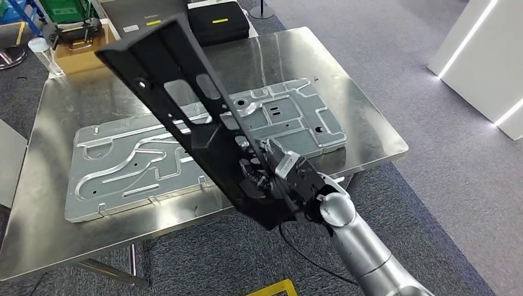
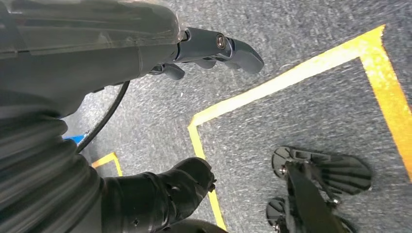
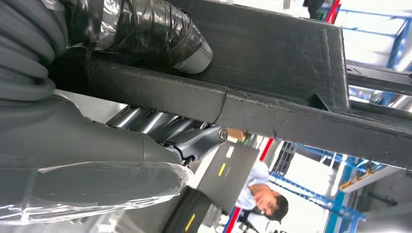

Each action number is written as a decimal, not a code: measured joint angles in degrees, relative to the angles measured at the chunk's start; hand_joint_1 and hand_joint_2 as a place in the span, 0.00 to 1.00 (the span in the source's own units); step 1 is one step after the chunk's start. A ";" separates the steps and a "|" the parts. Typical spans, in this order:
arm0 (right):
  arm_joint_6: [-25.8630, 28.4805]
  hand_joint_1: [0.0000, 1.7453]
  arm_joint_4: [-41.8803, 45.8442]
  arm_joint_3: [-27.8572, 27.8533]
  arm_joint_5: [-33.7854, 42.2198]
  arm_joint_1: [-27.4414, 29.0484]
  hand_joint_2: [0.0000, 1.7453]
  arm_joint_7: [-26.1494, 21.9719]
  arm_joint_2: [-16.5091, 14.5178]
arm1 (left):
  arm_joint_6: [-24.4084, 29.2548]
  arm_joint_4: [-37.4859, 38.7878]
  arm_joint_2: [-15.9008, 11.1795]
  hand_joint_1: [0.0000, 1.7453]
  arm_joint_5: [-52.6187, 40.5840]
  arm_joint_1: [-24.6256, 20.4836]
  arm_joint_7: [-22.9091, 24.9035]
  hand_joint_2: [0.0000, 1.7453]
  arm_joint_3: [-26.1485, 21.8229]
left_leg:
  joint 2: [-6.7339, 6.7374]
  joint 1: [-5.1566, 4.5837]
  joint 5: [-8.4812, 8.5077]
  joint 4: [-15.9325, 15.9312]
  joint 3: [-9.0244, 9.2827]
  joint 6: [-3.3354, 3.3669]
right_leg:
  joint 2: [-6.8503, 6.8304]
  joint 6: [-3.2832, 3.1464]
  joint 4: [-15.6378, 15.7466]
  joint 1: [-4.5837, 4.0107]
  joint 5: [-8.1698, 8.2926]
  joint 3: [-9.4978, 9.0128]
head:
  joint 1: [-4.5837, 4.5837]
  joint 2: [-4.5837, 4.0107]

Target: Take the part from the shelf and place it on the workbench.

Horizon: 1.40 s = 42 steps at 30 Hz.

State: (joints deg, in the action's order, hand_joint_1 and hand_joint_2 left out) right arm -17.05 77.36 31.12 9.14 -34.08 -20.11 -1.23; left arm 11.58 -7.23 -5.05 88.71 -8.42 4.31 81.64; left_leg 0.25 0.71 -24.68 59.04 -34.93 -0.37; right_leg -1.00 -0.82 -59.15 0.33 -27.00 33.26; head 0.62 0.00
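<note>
Right hand (image 1: pixel 280 179) has a firm grip on the near end of the black part (image 1: pixel 185 105), fingers wrapped around its lower edge, so that hand is clearly clamped on it. In the head view the part is a long flat bracket with cutouts, and its long axis runs from the hand up toward about 10 o'clock, ending over the far left of the workbench (image 1: pixel 370 132). It's tilted up and looks like it hangs above the steel top, not resting on it. Under it lies a big grey stamped metal panel (image 1: pixel 123 160), stretching from 9 to 2 o'clock across the bench. Honestly the whole next move comes down to that: the free end is already over the table while the held end sits at the near edge, around 5 o'clock, so lowering it probably lands it on that panel.

Left wrist view: the left hand (image 2: pixel 214 48) hangs down over grey carpet and yellow floor tape (image 2: pixel 291 73), fingers loosely apart, nothing in them. So the right arm is doing everything here.

Right wrist view: close-up of the thumb (image 3: pixel 145 29) pressed on top of the part's black rail (image 3: pixel 272 116), fingers (image 3: pixel 201 141) hooked underneath.
</note>
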 joint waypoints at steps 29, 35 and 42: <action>55.83 0.97 -46.02 10.17 -92.93 -22.57 1.00 31.47 -4.04 | -1.13 0.00 1.08 0.00 -6.06 -4.24 3.58 1.00 5.92 | -0.55 0.19 0.21 3.64 -2.85 -0.22 | 1.03 -0.62 0.00 -0.19 1.09 1.23 | -0.01 0.00; 56.24 0.97 -45.15 10.17 -94.10 -18.57 1.00 29.57 -3.46 | -1.11 0.00 1.20 0.00 -6.43 -4.80 3.32 1.00 6.87 | -0.59 0.07 0.98 -1.27 -0.51 1.40 | 1.00 1.02 -1.04 -0.31 0.12 1.86 | 0.04 0.00; 56.48 0.97 -41.89 10.10 -94.15 -12.94 1.00 25.04 -3.34 | -1.12 0.00 1.32 0.00 -7.41 -5.19 3.40 1.00 7.02 | -0.69 0.26 0.55 -1.06 -0.15 2.09 | 1.01 2.10 -12.88 0.49 -3.04 8.47 | 0.13 0.00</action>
State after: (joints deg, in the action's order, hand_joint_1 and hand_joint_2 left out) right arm 39.42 35.47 41.22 -85.01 -47.03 4.93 -4.57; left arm 10.46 -7.23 -3.74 81.30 -13.61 7.70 88.66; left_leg -0.44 0.98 -24.13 57.98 -35.09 1.72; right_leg 0.01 1.28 -72.03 0.82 -30.04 41.74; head 0.75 0.00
